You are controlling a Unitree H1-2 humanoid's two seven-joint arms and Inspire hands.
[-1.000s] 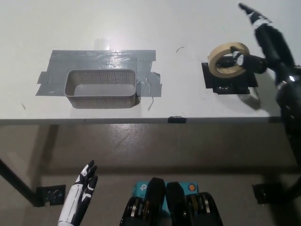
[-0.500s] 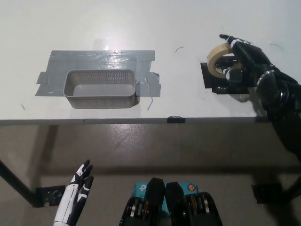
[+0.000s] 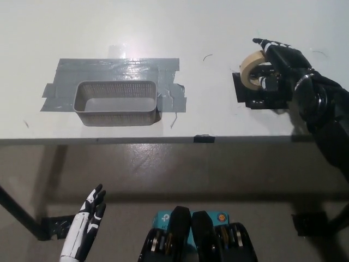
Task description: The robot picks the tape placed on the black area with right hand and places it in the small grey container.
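Black patch (image 3: 256, 98): dark square taped on the white table (image 3: 163, 27), right side, near the front edge.
Head view, tape (image 3: 252, 70): tan roll, tilted up on edge over the black patch; right part hidden behind the hand. Couldn't tell whether its lower edge touched the patch.
Head view, right hand (image 3: 278, 68): black, came in from the right, fingers open at the roll's right side, one finger lying across the top of the roll. Not clamped on the tape.
Head view, container (image 3: 116, 102): small grey mesh basket, upright, nothing inside, sat on a grey duct-tape patch (image 3: 117, 68) at table left. Well apart from the tape roll.
Head view, left hand (image 3: 84, 229): white, at lower left below the table edge, fingers straight and slightly apart, holding nothing.
Head view, floor (image 3: 174, 169): brownish, visible under the table front edge; black table leg (image 3: 16, 210) at far left.
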